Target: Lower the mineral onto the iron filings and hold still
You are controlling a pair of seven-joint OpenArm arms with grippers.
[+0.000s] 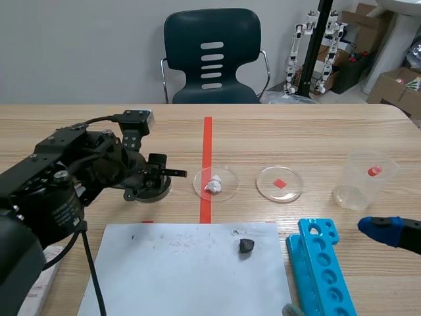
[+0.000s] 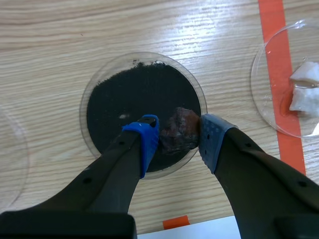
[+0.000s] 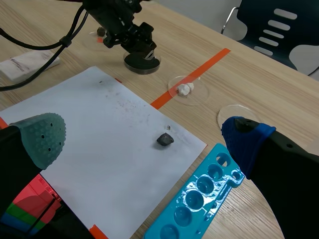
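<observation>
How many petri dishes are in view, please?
4: filings dish under the left gripper, one partly seen beside it, one with white lumps on the tape, one empty nearby. Perhaps others hidden.

Bright, even light falls from overhead, and shadows are soft and short. White glare streaks the table (image 2: pixel 219 30) beyond the iron filings (image 2: pixel 134 99) — the blue rack (image 3: pixel 199 191) gleams, and the paper (image 1: pixel 177 276) is almost blank white.
</observation>
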